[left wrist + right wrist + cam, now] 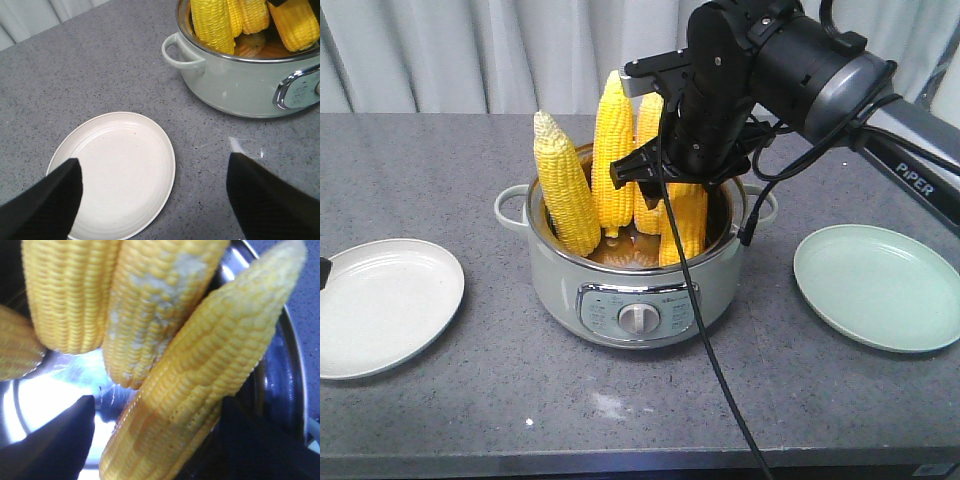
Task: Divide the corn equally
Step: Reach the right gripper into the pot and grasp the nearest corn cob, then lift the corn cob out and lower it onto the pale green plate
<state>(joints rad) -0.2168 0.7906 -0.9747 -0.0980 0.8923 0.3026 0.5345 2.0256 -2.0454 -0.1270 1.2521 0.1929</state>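
My right gripper (pixel 155 410) sits in the pot (pixel 560 275), jaws wide, straddling one cob (pixel 215 365). My left gripper (pixel 153 160) hangs wide apart over the white plate (pixel 120 190)

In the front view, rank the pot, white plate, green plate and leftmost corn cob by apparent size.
1. pot
2. green plate and white plate: alike, both cropped by the frame, so unranked
3. leftmost corn cob
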